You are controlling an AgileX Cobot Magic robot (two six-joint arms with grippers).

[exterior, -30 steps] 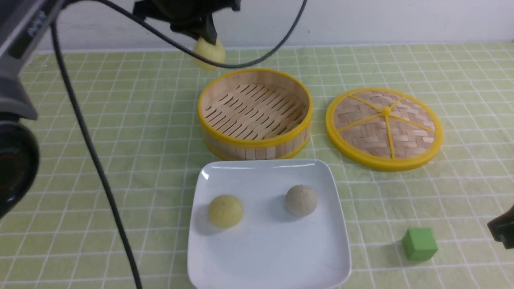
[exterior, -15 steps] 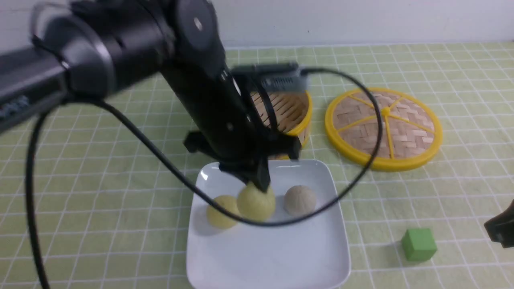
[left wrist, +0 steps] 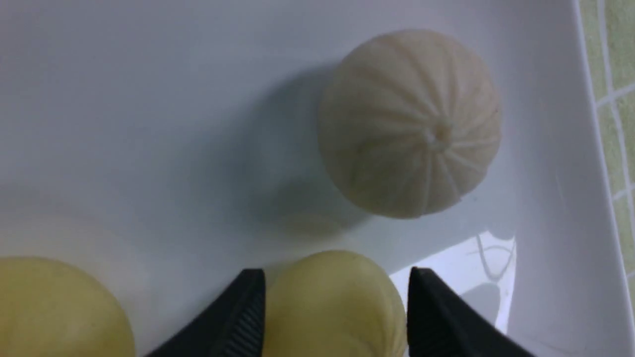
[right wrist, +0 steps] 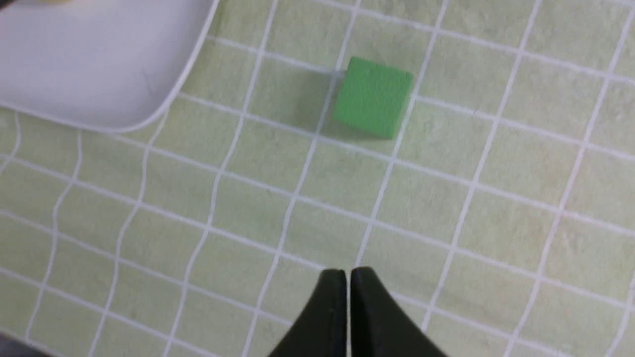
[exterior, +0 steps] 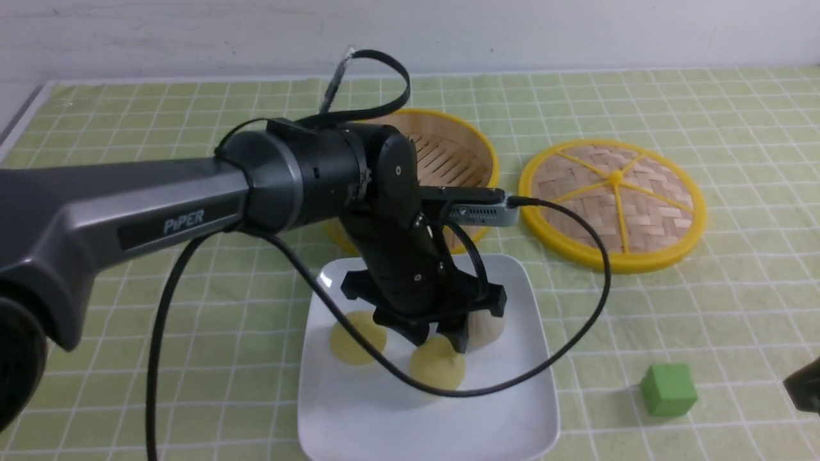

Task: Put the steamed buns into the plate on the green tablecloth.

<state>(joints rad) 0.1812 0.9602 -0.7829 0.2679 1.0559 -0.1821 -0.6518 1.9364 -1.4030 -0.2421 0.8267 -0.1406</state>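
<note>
Left gripper [exterior: 437, 336] low over the plate [exterior: 512, 422], black fingers [left wrist: 248, 312] spread to either side of a pale yellow bun [exterior: 437, 371], not pinching it. That bun down on the white surface near the plate's middle, just under the fingertips. In the left wrist view, each finger close beside the bun's flank; touching or not, impossible to tell.

Second yellow bun [exterior: 349, 346] just beside it toward the robot's left, also on the plate. Greyish-beige bun [left wrist: 409, 124] toward the plate's right side, pleated top up, apart from the other two, half hidden behind the gripper in the front view. All three steamed buns inside the raised rim.

Black cable [exterior: 576, 333] looped from the wrist across the plate's near part.

Beyond the plate, bamboo steamer basket [exterior: 461, 153] with yellow rim, largely behind the arm. Round woven lid [exterior: 615, 205] flat on the green tablecloth [exterior: 640, 109] to the basket's right. Green cube [exterior: 668, 389] on the cloth to the right of the plate.

Right gripper [right wrist: 347, 277] at the right edge of the front view, above cloth near the cube, fingers pressed together.
</note>
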